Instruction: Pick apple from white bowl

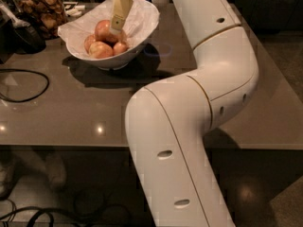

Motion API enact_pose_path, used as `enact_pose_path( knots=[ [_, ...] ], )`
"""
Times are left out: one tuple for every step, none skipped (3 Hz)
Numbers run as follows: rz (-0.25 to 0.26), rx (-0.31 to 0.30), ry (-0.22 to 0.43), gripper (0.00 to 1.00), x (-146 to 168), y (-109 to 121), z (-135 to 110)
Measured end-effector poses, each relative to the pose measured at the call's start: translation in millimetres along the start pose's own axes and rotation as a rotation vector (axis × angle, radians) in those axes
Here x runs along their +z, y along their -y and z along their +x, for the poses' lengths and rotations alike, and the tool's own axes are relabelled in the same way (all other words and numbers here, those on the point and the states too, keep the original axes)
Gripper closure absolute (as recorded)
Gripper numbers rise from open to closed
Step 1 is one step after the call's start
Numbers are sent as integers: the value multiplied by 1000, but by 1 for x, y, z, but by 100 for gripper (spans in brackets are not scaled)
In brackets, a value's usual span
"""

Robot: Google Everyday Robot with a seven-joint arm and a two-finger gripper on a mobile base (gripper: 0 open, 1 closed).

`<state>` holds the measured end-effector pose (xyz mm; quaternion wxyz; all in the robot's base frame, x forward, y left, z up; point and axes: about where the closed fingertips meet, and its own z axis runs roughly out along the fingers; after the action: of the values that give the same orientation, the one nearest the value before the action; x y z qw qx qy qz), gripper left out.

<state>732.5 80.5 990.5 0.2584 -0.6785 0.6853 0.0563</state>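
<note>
Pale yellow gripper (117, 21) hung tip-down inside wide glossy white bowl with wavy rim (140, 34), tip at or just beside large pinkish-red apple (103, 30); whether parted or closed, could not tell. Apple sat topmost in bowl, against smaller paler apples (100, 50). White jointed arm (203, 79) reached over grey-brown counter (85, 112). Risks, judged: off-centre descent could glance off round skin and roll apple among neighbours; wide closing could pinch paler apple too; push on high rim could tip or slide bowl.

Tool (117, 24) hangs just above apple (104, 31) in white bowl (144, 32).
</note>
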Motion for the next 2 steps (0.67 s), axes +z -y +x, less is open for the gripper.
enact_pose_path(
  knots=[
    [-13, -15, -2, 15, 10, -2, -9],
    [-23, -13, -9, 19, 19, -2, -11]
  ],
)
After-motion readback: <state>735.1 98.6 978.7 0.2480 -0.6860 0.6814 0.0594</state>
